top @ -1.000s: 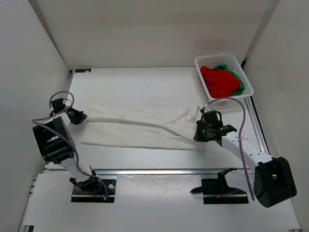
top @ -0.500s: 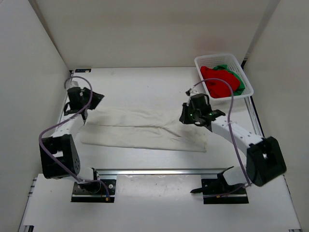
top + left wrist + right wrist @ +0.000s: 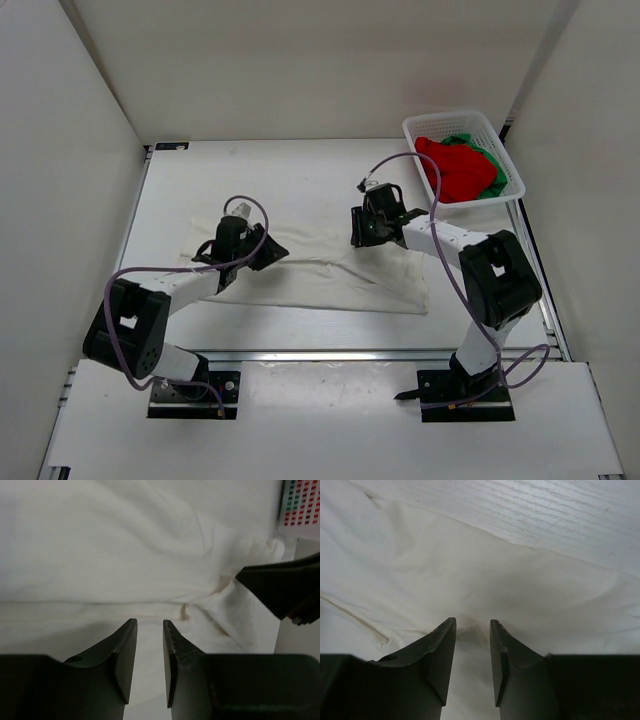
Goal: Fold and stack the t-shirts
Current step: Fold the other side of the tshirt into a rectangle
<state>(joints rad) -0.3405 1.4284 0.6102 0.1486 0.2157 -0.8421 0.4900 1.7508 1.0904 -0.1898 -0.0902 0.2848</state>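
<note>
White t-shirt [image 3: 330, 275] lies stretched in a long, rumpled band across the middle of the table [image 3: 300, 180], flat on the surface. Over its left part, the left fingers [image 3: 125, 650] hang above the cloth, parted by a narrow gap, nothing pinched between them. Towards the right, at the shirt's far edge, the right fingers [image 3: 442, 650] sit low over a soft ridge of fabric, likewise parted and gripping nothing (whether the tips brush the cloth, I cannot tell). Far right corner: red t-shirt [image 3: 455, 170] heaped in the white lattice basket [image 3: 455, 117], green t-shirt [image 3: 497, 188] peeking out beside it
</note>
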